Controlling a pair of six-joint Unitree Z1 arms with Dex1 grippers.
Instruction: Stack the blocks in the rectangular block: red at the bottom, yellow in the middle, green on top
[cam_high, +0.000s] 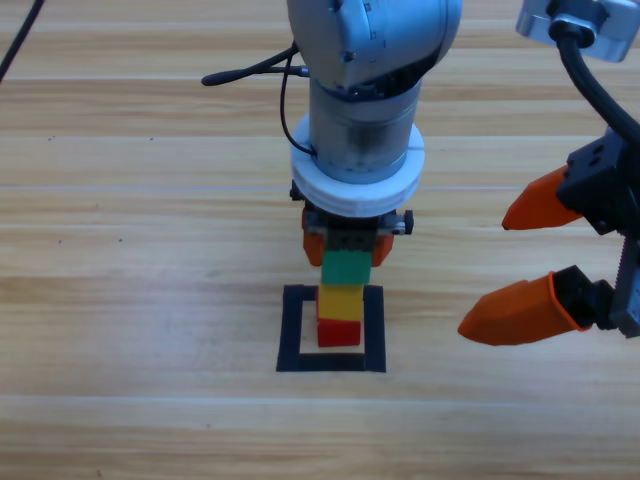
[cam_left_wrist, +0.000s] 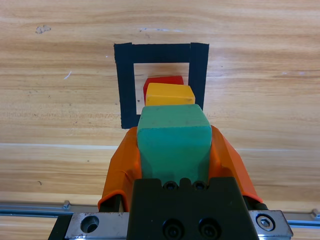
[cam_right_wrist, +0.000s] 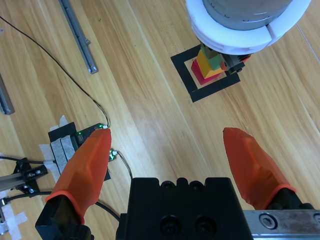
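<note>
Holding the green cube (cam_high: 346, 268) from above, my left gripper (cam_high: 347, 243) has its jaws clamped on the cube's two sides, close to the yellow cube (cam_high: 340, 300), which sits on the red cube (cam_high: 339, 332) inside the tape square (cam_high: 291, 330). From the high view I judge this the last step: green is either seated on yellow or still short of it, I cannot tell which. The next move calls for making sure green is lined up and resting on yellow before parting the jaws.

Looking along my left wrist, the green cube (cam_left_wrist: 173, 142) fills the gap between the orange jaws; yellow (cam_left_wrist: 169, 94) and red (cam_left_wrist: 162, 82) show beyond it, slightly offset, so the stack may be easy to nudge.

From my right wrist, the right gripper (cam_right_wrist: 172, 167) hangs well apart with jaws wide, over the bare surface (cam_right_wrist: 150, 100). Its side is open; the stack (cam_right_wrist: 207, 65) stands clear of the tape's edges.
</note>
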